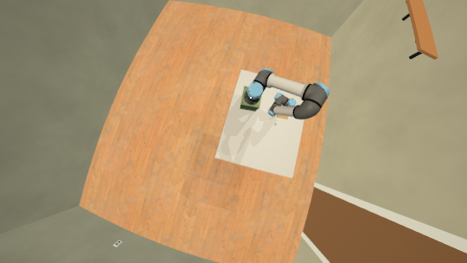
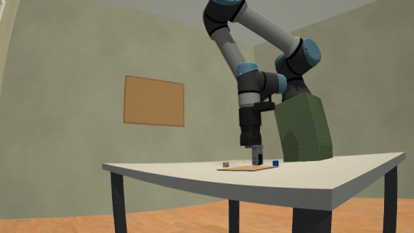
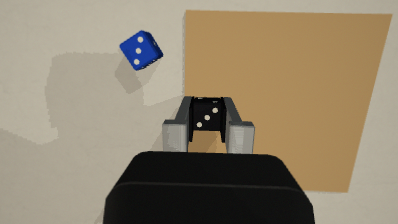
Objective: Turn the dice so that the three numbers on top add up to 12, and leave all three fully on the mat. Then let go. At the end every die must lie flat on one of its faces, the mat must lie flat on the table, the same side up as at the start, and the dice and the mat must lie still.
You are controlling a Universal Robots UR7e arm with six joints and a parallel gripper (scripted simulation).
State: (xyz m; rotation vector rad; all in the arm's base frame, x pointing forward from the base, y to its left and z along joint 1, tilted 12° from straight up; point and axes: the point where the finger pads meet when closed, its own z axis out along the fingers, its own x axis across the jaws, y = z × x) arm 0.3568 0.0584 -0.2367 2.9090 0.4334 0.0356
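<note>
My gripper (image 3: 207, 110) is shut on a black die (image 3: 206, 114) whose face toward the camera shows three white pips. It hangs low over the left edge of the tan mat (image 3: 280, 90). A blue die (image 3: 141, 49) with three pips up lies on the table top, off the mat to its left. In the exterior view the gripper (image 2: 257, 159) stands just above the mat (image 2: 244, 167), the blue die (image 2: 275, 163) lies to its right and a grey die (image 2: 225, 164) lies to its left, beside the mat's far edge.
The arm's green base block (image 2: 303, 126) stands on the table behind the mat. The table's front edge (image 2: 230, 184) is close to the mat in the exterior view.
</note>
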